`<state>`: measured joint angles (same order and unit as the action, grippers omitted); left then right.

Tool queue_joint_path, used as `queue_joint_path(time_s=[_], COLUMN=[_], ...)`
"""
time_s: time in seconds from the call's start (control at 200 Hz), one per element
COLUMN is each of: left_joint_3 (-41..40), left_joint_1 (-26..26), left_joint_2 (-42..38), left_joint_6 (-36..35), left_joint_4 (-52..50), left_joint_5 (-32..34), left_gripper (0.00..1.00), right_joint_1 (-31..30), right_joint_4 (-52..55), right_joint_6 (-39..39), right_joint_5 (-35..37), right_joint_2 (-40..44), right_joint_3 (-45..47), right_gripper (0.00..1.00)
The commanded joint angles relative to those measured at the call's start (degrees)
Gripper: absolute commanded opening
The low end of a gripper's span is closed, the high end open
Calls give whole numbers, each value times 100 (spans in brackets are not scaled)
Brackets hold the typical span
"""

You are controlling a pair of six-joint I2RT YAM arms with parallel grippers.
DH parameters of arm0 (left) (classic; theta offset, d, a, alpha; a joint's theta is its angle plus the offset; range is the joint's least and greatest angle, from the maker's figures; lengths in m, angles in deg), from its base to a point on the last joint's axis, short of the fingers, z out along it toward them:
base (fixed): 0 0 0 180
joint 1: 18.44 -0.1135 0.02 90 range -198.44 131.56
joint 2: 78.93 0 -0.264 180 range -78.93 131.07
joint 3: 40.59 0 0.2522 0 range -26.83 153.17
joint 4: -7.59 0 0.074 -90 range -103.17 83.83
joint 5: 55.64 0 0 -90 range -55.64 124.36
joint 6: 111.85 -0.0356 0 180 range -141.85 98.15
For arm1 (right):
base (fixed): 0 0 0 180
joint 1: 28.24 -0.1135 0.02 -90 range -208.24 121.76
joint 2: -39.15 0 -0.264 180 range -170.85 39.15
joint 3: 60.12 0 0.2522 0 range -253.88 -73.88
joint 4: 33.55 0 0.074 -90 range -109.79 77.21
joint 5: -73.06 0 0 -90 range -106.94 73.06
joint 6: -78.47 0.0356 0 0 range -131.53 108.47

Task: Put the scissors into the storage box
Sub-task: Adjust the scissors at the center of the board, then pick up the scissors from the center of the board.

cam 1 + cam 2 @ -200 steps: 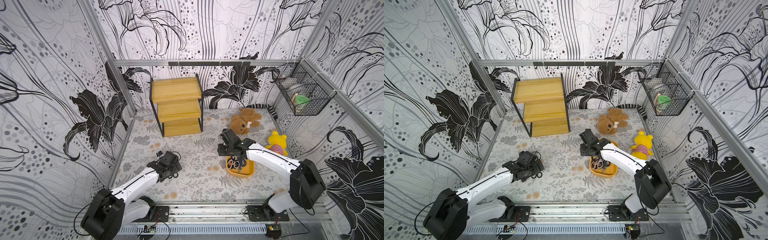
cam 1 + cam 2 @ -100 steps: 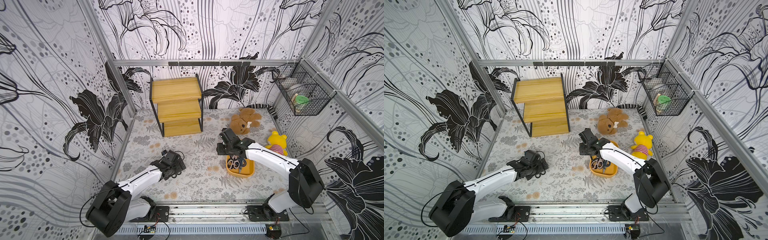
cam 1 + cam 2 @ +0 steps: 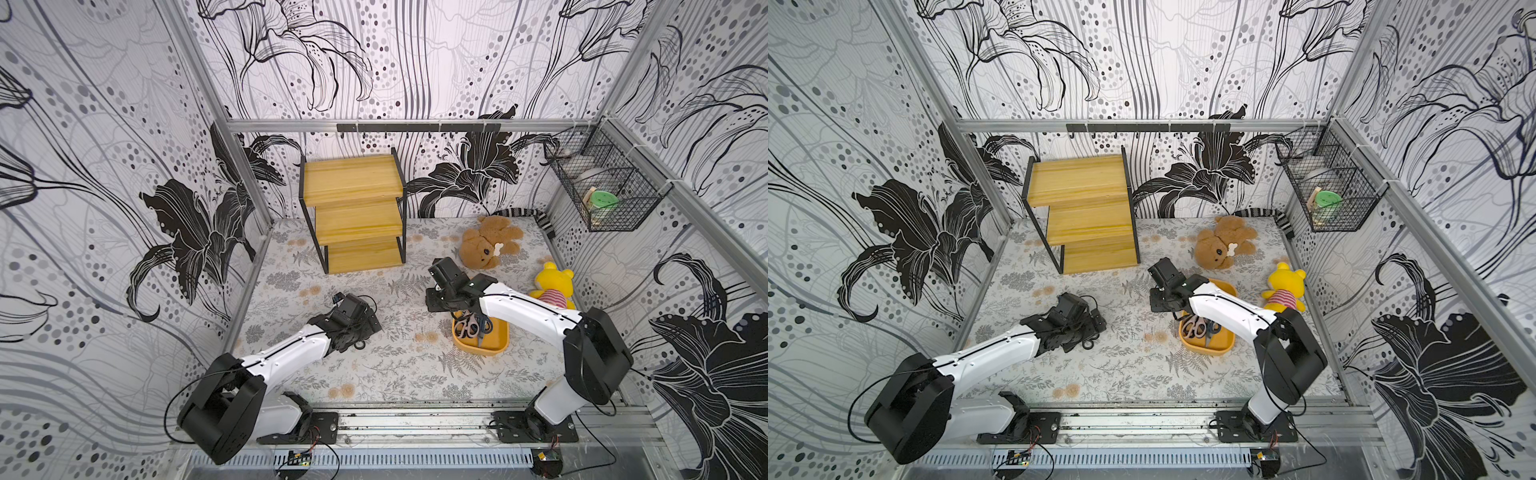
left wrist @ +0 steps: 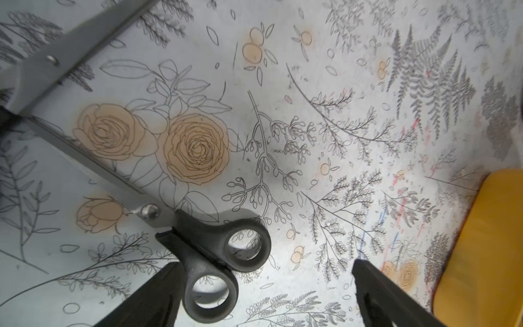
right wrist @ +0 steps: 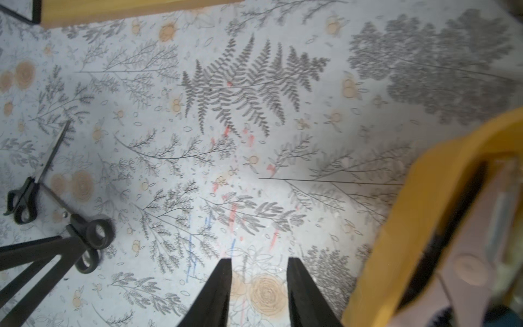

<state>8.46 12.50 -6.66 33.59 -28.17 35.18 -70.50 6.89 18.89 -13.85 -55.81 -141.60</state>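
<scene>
Yellow-orange, the storage box (image 3: pixel 494 343) is seen in both top views on the desk (image 3: pixel 395 374), with several scissors (image 3: pixel 469 326) lying inside. In the left wrist view, the left gripper (image 4: pixel 264 263) is spread wide and empty by the handles of a black-handled pair (image 4: pixel 181 223). In the right wrist view, the right gripper (image 5: pixel 259 259) is narrowly parted, with nothing held, beside the box.

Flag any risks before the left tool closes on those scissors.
The left tool sits open at the handle of the near scissors; gripped there, the blades may swing. Their blades meet a second pair, which may get dragged. The right arm overhangs the box and may block the drop.
</scene>
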Motion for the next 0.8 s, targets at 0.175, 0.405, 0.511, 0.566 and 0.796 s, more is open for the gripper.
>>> queue_joint_path(time_s=[0.175, 0.405, 0.511, 0.566, 0.796], left_joint_3=[-505, -725, -685, -698, -844], left_joint_1=[-1394, -1878, -2028, -2158, -2520], left_joint_2=[-761, -1261, -1349, -1381, -1561], left_joint_6=[314, 707, 709, 690, 534], left_joint_4=[4, 222, 115, 82, -43], left_joint_5=[-170, -86, 83, 73, 7], left_gripper=[97, 97, 97, 97, 97], right_joint_1=[-926, -1401, -1580, -1639, -1788], right_joint_4=[104, 449, 681, 778, 889], right_joint_6=[-522, -1076, -1321, -1391, -1484], right_joint_5=[-213, -309, -320, -318, -292], right_joint_2=[-1356, -2319, -2672, -2816, -3144], right_joint_3=[-1284, -2426, -2869, -3023, -3292], right_gripper=[36, 31, 31, 33, 38])
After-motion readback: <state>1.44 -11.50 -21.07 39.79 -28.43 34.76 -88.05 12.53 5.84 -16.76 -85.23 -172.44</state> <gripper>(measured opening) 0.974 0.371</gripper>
